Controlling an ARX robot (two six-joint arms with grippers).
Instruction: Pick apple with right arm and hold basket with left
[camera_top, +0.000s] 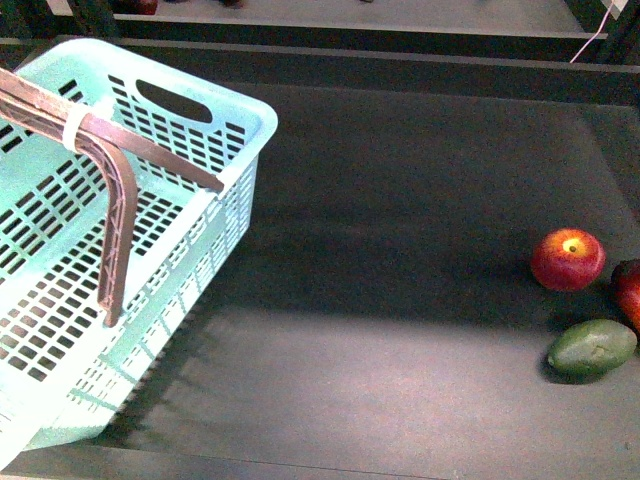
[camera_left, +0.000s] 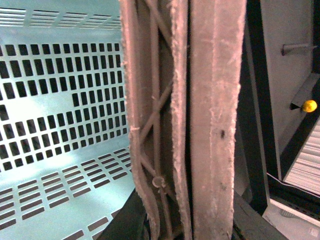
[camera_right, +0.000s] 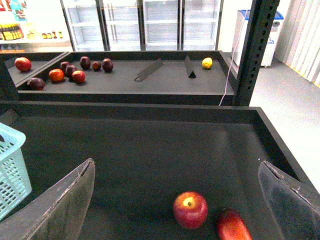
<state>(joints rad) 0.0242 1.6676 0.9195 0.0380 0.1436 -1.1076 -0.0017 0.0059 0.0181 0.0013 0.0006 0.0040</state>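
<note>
basket (camera_top: 262, 120): 1 | brown handles (camera_top: 120, 230): 2 | apple (camera_top: 568, 260): 1 | darker red fruit (camera_top: 630, 290): 1 | green oval fruit (camera_top: 592, 347): 1

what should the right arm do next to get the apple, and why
Probably lower the right gripper, jaws kept open, onto the round red apple with the yellow-orange stem patch. The right wrist view shows the apple lying untouched on the dark table, roughly midway between the spread fingers. A darker red fruit sits close beside it, so that side's finger needs care.
</note>
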